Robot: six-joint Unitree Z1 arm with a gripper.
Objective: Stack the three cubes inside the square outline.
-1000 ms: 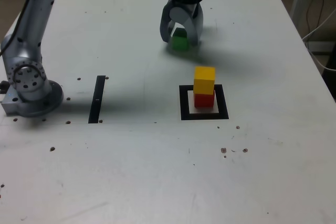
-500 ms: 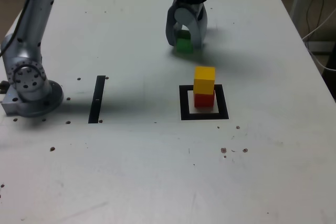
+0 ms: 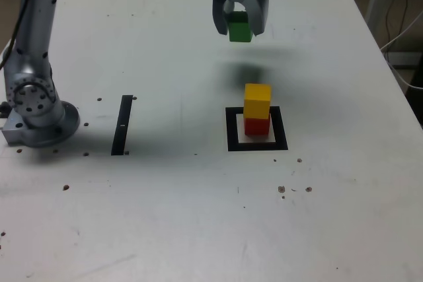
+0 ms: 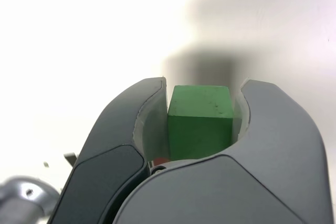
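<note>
"Green cube [image 3: 240, 31]: where is it?"

"Up off the table [image 3: 178, 196], grasped in the gripper [image 3: 239, 26], beyond the stack."

"And next?"

"Carry it high over the yellow cube [image 3: 257, 101], which sits on the red cube [image 3: 256, 127] inside the square outline [image 3: 282, 128]; align faces, lower gently, then release."

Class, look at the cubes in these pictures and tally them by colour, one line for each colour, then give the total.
Red: 1, the red cube at the bottom of the stack
Yellow: 1, the yellow cube on top of the red one
Green: 1, the green cube held in the gripper
Total: 3
</note>
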